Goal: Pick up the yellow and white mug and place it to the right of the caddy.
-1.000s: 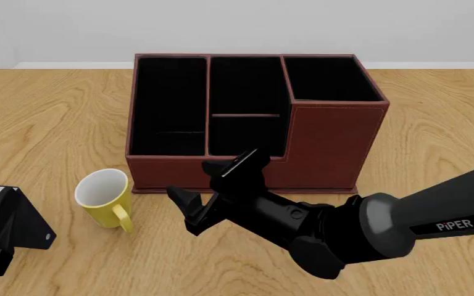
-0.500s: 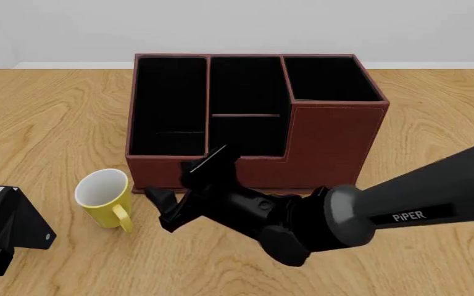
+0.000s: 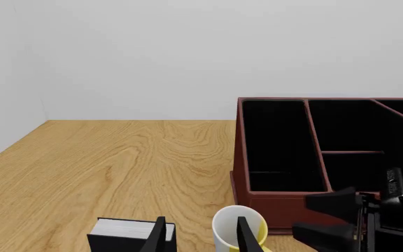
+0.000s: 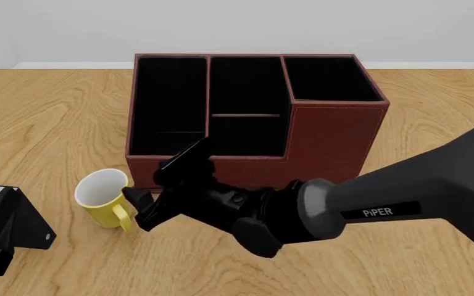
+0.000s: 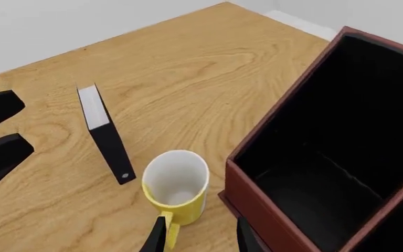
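Your right gripper (image 4: 156,196) has its jaws spread, one finger (image 4: 138,196) at the loop handle of the yellow and white mug (image 4: 105,197), nothing pinched. The mug stands upright on the table (image 4: 47,117), just beside the caddy (image 4: 328,145) at its front left corner. Centre on the rim or handle before closing; keep clear of the caddy's front wall. Left gripper (image 3: 200,236): jaws parted, idle, near the mug.

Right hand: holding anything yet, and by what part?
Nothing held. The right hand is open beside the mug's handle, not closed on the yellow and white mug. Left hand is empty too.
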`<state>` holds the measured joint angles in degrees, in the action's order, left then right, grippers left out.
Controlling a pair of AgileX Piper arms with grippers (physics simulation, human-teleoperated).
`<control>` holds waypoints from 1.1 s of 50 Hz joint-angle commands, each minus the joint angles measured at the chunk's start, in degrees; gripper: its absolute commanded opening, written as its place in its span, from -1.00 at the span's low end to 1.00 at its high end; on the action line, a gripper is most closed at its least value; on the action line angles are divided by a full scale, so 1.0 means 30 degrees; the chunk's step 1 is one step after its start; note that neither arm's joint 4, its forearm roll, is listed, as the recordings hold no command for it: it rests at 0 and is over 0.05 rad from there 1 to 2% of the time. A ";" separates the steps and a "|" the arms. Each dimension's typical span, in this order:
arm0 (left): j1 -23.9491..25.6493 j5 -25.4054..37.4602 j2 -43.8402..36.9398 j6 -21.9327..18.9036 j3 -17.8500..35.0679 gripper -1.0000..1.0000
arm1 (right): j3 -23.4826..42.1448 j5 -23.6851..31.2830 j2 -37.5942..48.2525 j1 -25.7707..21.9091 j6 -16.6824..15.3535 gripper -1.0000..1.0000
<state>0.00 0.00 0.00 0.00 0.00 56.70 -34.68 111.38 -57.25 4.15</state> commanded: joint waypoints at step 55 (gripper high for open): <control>0.0000 0.0000 0.0000 0.0000 0.0000 1.00 | 0.3333 0.1627 0.3691 -0.1052 0.1097 1.00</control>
<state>0.00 0.00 0.00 0.00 0.00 65.76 -30.32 120.89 -60.91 6.59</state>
